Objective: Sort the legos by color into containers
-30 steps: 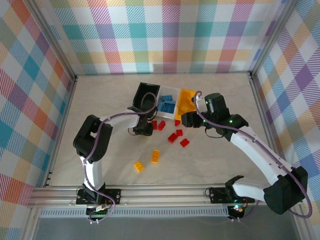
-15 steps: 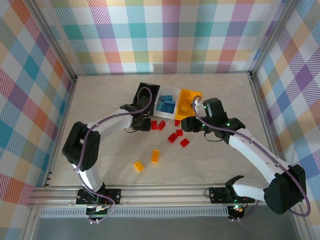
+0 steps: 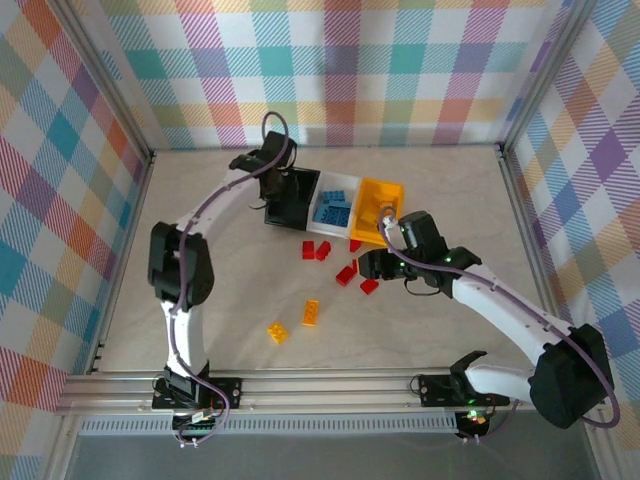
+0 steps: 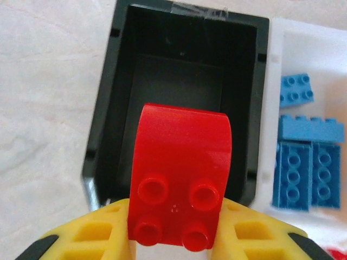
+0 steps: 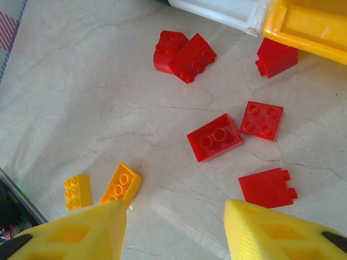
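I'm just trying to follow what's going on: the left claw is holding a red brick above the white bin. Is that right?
Not quite. The left claw is holding the red brick above the black bin, not the white one. The left wrist view shows it: the brick sits over the black bin's opening, and the white bin is off to one side of it.

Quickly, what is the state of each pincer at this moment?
Left pincer: closed, holding a red lego.
Right pincer: open, holding nothing.
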`<state>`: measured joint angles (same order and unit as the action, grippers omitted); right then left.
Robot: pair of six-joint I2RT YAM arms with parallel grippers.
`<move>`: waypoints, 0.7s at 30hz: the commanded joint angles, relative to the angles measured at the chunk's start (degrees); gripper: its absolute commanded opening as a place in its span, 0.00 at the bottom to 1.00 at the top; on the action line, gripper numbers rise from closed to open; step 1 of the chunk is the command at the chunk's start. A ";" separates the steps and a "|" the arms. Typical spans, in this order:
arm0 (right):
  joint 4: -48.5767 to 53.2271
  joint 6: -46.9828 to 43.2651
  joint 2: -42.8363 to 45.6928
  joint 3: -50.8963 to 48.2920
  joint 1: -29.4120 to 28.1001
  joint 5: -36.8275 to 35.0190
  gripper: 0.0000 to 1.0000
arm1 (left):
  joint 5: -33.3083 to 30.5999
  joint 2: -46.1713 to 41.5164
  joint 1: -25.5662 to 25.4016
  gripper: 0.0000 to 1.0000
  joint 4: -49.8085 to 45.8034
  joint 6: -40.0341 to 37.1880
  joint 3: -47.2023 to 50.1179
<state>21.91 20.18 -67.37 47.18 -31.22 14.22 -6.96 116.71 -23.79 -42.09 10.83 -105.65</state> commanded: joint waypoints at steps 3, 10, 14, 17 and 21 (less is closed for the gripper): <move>1.08 0.19 3.13 -1.20 -0.51 0.21 0.51 | -0.06 9.89 0.88 0.32 -7.01 -2.31 -11.06; 4.04 -0.85 5.84 -3.15 -0.49 -1.92 0.51 | 0.45 13.59 1.29 0.45 -7.29 -2.49 -14.59; 4.27 -0.24 6.65 -4.86 -0.50 -2.15 0.53 | 1.51 13.55 1.29 0.49 -7.40 -2.15 -14.77; 4.36 0.12 7.43 -5.66 -0.51 -2.27 0.54 | 1.76 12.74 1.29 0.52 -7.37 -2.13 -14.49; 5.74 -0.30 7.96 -5.58 -0.51 -2.90 0.54 | 2.54 11.35 1.34 0.53 -7.84 -2.17 -14.20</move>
<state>26.26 20.14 -60.80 41.93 -31.22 12.19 -5.63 130.56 -23.05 -48.14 8.95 -119.09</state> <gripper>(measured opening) 0.542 0.529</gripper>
